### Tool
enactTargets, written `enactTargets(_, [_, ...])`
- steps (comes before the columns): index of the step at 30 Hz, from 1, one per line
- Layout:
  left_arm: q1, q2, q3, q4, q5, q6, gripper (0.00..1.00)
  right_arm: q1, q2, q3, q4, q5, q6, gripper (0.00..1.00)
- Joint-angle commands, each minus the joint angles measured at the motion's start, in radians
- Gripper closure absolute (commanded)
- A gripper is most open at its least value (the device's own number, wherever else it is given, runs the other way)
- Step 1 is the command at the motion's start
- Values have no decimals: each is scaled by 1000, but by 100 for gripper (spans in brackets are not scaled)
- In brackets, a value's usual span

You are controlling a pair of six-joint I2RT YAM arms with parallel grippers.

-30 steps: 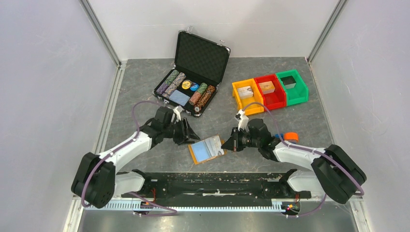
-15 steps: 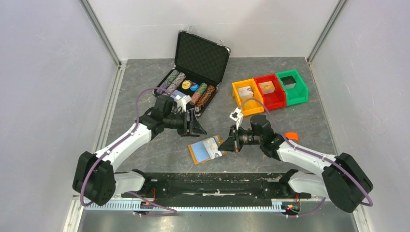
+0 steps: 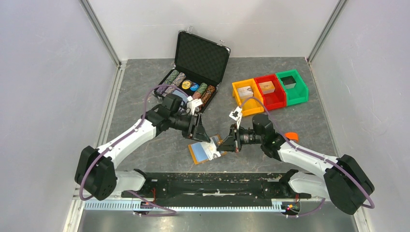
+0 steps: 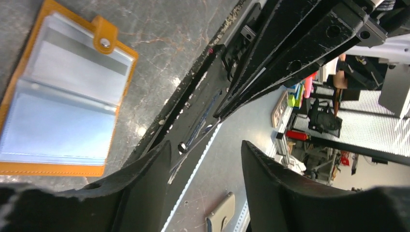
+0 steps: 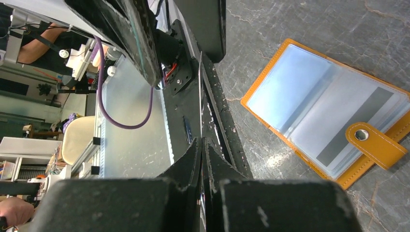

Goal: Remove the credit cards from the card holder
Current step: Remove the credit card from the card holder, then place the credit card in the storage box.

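Overhead view: illumination is even and diffuse, coming from above. The white walls (image 3: 43, 96) read bright without washing out. Shadows on the grey counter (image 3: 309, 121) are short and soft-edged. Focus is sharp throughout.

Wrist views: the jaws at the bottom edge are dark and blurred, while the counter is in focus. The clear sleeves of the card holder (image 4: 63, 96) show pale glare. Small bright reflections mark the counter near its front edge.

White links (image 3: 126, 140), black joints (image 3: 95, 172), purple cables (image 3: 145, 107), black left end effector (image 3: 202, 136), black right end effector (image 3: 224, 145)
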Motion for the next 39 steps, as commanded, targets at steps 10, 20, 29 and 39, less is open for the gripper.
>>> enactTargets(10, [-28,62,75,-27,107,83,97,-16,15,56,48,-45,-7,100])
enactTargets(20, [-5,-41,46,216,-119,-253,98,-196,-63,113,35,177,105,50])
enactTargets(29, [-4,-172,-106,685,-500,-670,98,-222,-167,53,221,354,281,41])
enactTargets(39, [-47,-173,-200,984,-736,-831,98,-208,-93,-83,610,406,440,41])
